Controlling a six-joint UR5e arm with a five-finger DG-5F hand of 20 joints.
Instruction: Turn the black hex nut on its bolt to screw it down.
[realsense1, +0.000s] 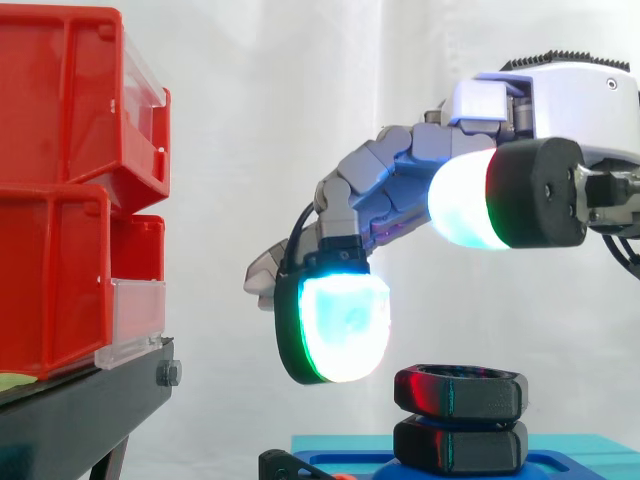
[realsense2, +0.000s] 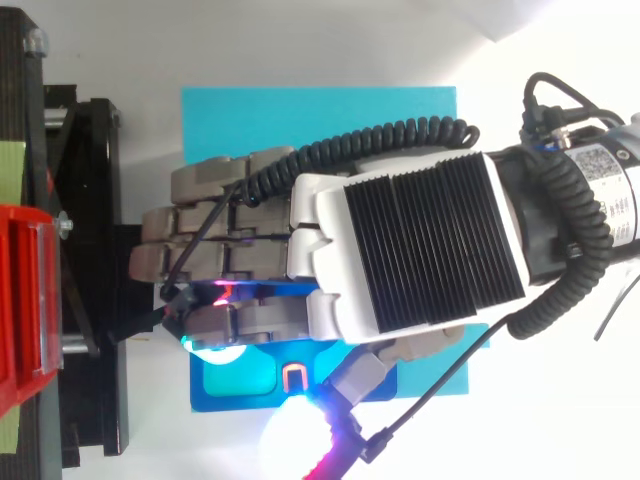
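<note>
The black hex nut (realsense1: 460, 391) sits on top of a second black hex piece (realsense1: 460, 446) on a blue base (realsense1: 575, 452). The bolt itself is hidden inside them. My hand (realsense1: 400, 160) hovers above and to the left of the nut and touches nothing. Its fingers are loosely bent downward; one glowing cyan fingertip pad (realsense1: 342, 326) hangs just left of the nut at a slightly higher level. The thumb pad (realsense1: 468, 200) stays high above the nut, well apart from the fingers. From above, the hand (realsense2: 410, 250) covers the nut, over the blue base (realsense2: 240, 380).
Stacked red bins (realsense1: 60, 200) on a black stand (realsense1: 80, 405) rise at the left, a short gap from the fingers. From above, the stand (realsense2: 85, 250) borders a cyan plate (realsense2: 320, 110) under the hand.
</note>
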